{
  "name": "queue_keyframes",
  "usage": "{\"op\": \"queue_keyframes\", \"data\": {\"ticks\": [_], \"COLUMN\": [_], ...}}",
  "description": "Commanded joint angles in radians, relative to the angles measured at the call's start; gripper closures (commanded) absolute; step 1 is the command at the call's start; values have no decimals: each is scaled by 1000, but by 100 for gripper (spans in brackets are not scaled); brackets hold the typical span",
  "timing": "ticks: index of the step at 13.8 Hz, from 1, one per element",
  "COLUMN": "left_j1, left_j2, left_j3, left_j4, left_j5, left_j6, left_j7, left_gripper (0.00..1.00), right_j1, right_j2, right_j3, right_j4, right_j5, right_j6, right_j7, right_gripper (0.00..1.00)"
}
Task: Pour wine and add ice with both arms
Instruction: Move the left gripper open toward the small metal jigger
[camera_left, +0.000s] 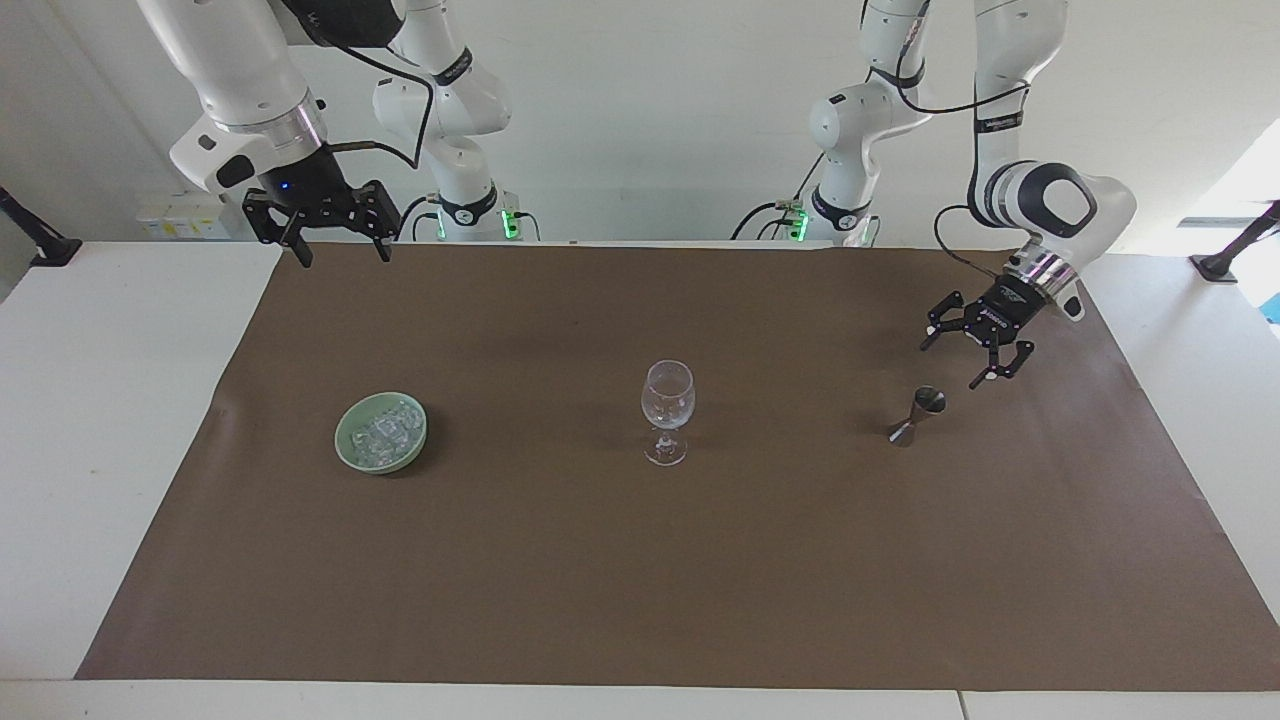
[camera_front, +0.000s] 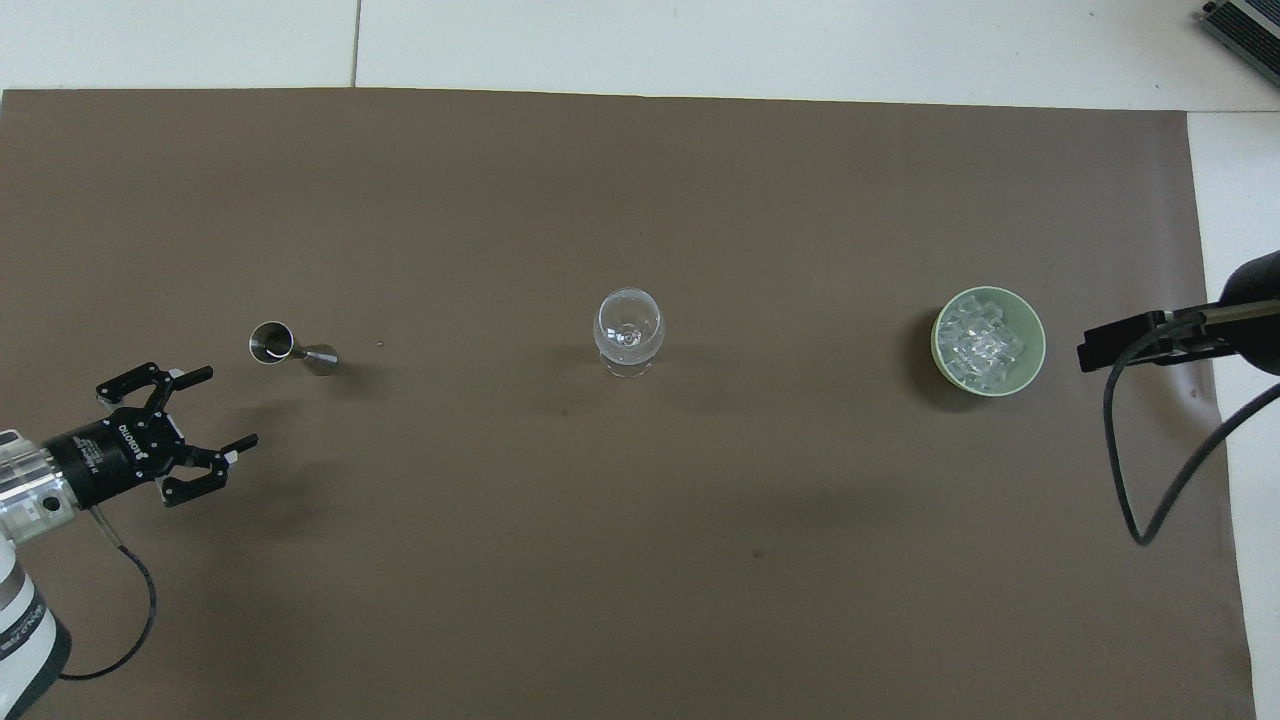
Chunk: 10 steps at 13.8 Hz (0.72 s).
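Note:
An empty clear wine glass (camera_left: 668, 408) (camera_front: 628, 330) stands upright mid-mat. The ice (camera_left: 385, 430) (camera_front: 983, 338) lies heaped in a pale green dish (camera_left: 341, 443) (camera_front: 1038, 345) toward the right arm's end. A small metal jigger (camera_left: 918, 415) (camera_front: 290, 347) stands toward the left arm's end; no wine shows. My left gripper (camera_left: 950, 364) (camera_front: 228, 406) hangs open and tilted over the mat just beside the jigger, touching nothing. My right gripper (camera_left: 343, 260) hangs open and empty, high over the mat's end near the dish.
A brown mat (camera_left: 640, 580) covers most of the white table (camera_left: 90, 420). A black cable (camera_front: 1150, 470) from the right arm loops over the mat's edge beside the dish. Both arm bases stand at the table's robot end.

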<state>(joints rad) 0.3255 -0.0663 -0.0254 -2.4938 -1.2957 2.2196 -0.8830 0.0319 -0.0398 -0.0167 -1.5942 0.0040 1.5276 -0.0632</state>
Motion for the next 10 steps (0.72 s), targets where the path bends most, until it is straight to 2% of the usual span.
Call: {"op": "queue_keyframes", "data": {"ticks": [1, 5, 7, 10], "left_j1": [-17, -68, -127, -148], "left_j2": [19, 82, 100, 120], "left_j3": [-1, -1, -1, -1], "left_j4": [-2, 0, 1, 9], "left_j5": [-42, -203, -262, -321], "left_j6": [20, 52, 132, 140], "left_j7": [-7, 51, 76, 78], "left_gripper": [0, 0, 0, 0], "right_j1": [-12, -12, -12, -12], "right_j2": [-15, -15, -15, -15], "right_j3": [9, 9, 9, 9], "right_j4": [-10, -10, -10, -10], "right_j5": [-7, -7, -7, -7], "right_j6": [-12, -12, -11, -11], "right_j7": [-26, -26, -26, -26], "right_gripper": [0, 0, 0, 0]}}
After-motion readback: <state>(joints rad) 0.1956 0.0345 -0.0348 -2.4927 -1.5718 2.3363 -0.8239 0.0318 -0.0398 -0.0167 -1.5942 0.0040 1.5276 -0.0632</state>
